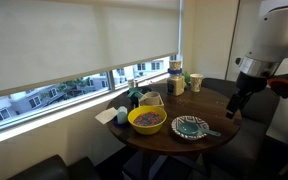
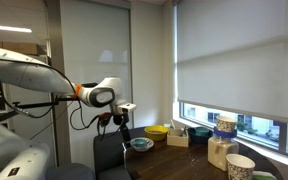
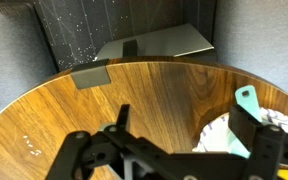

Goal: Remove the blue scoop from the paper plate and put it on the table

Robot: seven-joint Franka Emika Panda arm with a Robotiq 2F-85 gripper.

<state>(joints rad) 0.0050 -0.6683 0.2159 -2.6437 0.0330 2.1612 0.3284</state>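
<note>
The robot's black hand [image 3: 184, 135] hangs spread and empty near the speckled white paper plate [image 3: 212, 130], where the small teal-blue scoop [image 3: 246, 98] lies. It should probably straddle the scoop's handle squarely, lowering gently over the round dark-brown wooden surface [image 3: 114, 95].

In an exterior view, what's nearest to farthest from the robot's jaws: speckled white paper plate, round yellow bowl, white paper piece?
1. Speckled paper plate, picture's right.
2. Round yellow bowl, centre.
3. White paper piece, far left.
</note>
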